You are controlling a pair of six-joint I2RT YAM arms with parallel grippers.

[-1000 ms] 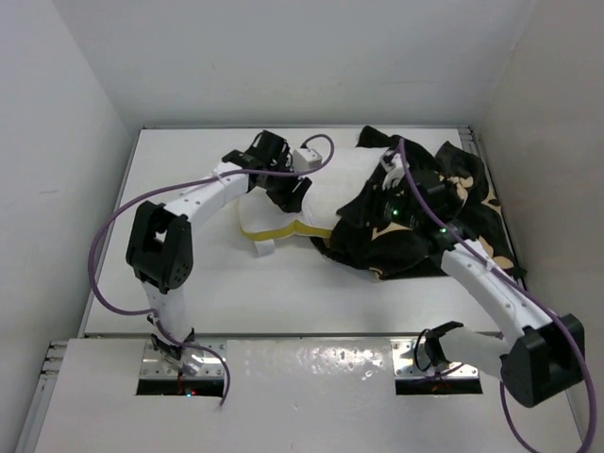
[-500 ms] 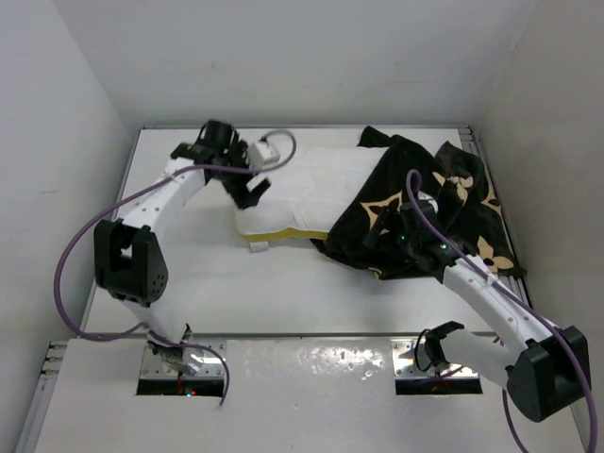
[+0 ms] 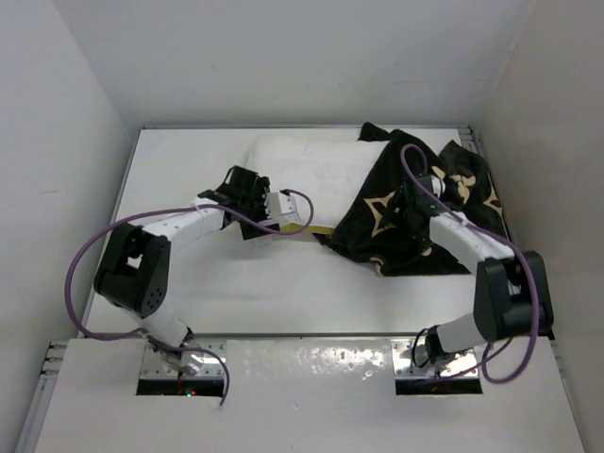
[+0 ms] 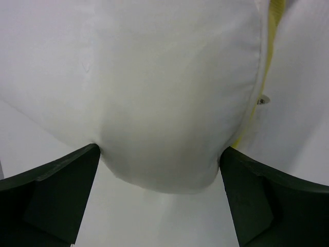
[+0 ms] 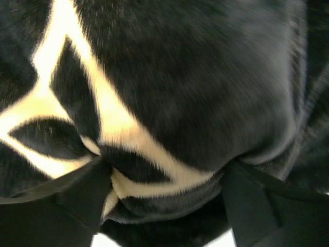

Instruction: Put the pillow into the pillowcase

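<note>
The white pillow (image 3: 307, 170) lies at the back middle of the table, its right end under the black pillowcase (image 3: 429, 231) with tan flowers. A yellow band (image 3: 304, 229) shows along the pillow's near edge. My left gripper (image 3: 250, 219) is at the pillow's near left corner. In the left wrist view its jaws stand wide open (image 4: 159, 152), the rounded pillow (image 4: 164, 87) corner bulging between them. My right gripper (image 3: 406, 212) is low on the pillowcase's left part. In the right wrist view its jaws (image 5: 165, 167) stand wide around a thick fold of the pillowcase (image 5: 205, 77).
White walls (image 3: 85, 113) close the table in at the left, back and right. The table's raised rim (image 3: 283, 127) runs along the back. Purple cables (image 3: 80, 264) loop beside both arms. Two small metal mounting plates sit at the near edge.
My left gripper came from the pillow's far left side down to its near left corner and opened wide. The right arm folded in and its gripper moved down onto the pillowcase.
</note>
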